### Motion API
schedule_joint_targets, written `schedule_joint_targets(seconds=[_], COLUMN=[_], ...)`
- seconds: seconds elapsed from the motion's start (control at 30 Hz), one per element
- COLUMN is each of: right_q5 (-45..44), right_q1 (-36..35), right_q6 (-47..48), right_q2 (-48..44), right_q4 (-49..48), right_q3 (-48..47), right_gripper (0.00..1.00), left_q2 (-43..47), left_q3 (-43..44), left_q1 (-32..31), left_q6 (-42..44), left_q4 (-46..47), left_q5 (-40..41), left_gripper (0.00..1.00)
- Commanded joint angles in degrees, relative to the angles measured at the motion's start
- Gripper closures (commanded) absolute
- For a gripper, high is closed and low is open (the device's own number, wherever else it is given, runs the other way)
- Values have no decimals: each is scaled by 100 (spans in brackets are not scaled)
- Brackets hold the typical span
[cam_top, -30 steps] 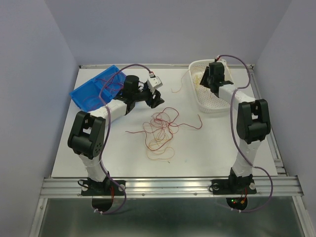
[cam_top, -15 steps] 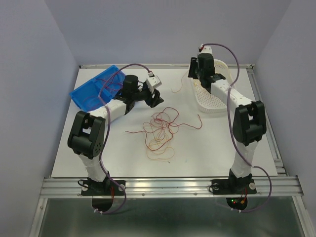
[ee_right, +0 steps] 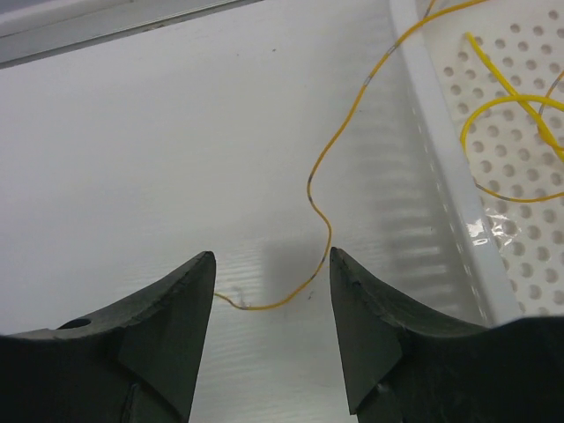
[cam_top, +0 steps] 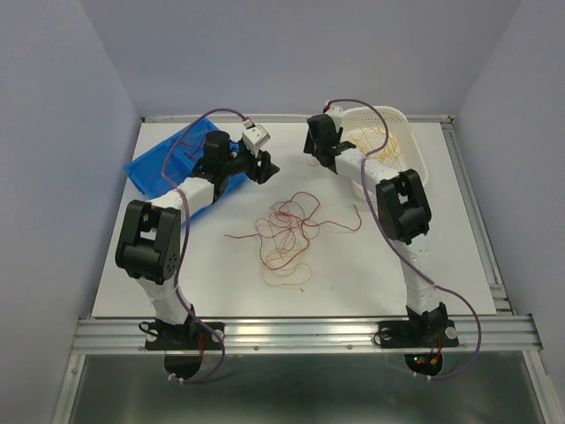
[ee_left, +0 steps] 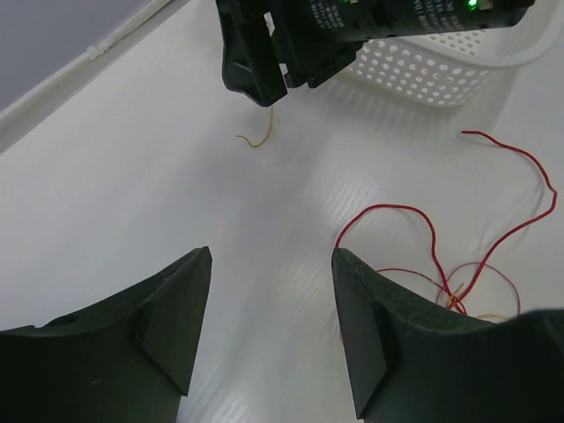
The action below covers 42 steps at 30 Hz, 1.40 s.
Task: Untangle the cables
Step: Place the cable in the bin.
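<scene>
A loose tangle of thin red and yellow cables [cam_top: 287,231] lies mid-table; one red loop [ee_left: 414,211] shows in the left wrist view. A single yellow cable [ee_right: 319,176] hangs over the white basket's rim [ee_right: 441,167] and curls on the table between my right gripper's fingers. My right gripper [ee_right: 271,260] is open just above that strand's end, left of the basket [cam_top: 402,132]. More yellow strands [ee_right: 511,106] lie inside the basket. My left gripper [ee_left: 271,264] is open and empty, above bare table behind the tangle. It faces the right gripper [ee_left: 264,75].
A blue tray [cam_top: 154,168] holding thin red strands sits at the back left, close behind my left arm. The table's back wall runs just beyond both grippers. Purple arm cables arch over each wrist.
My right arm swung left from over the basket to the table beside it, and its jaws opened wider. My left gripper shifted slightly left and back.
</scene>
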State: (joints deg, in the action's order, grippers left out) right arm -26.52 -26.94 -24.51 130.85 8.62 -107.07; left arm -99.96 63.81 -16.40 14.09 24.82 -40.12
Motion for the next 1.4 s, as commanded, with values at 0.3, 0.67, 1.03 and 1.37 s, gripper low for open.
schedule_joint_targets(seconds=[0.3,0.67,1.03,1.37], right_q5=[-1602,-1321,165,1430], right_q1=[48,48,707,1797], right_q6=[-150,297,413,218], right_q2=[1048,761,-1376,-1703], right_q4=[-212,-221,-27,25], right_q3=[-1255,-1256,255,1460], right_gripper=[48,99,100,99], left_q2=[495,425,320,372], left_q3=[-132,-106,-44,-53], left_q1=[6,14,23,23], left_q6=[-82,-73,-55,-55], left_q4=[348,348,304,269], left_q5=[-110,-93,-137,-145], left_gripper=[32,32,32,32])
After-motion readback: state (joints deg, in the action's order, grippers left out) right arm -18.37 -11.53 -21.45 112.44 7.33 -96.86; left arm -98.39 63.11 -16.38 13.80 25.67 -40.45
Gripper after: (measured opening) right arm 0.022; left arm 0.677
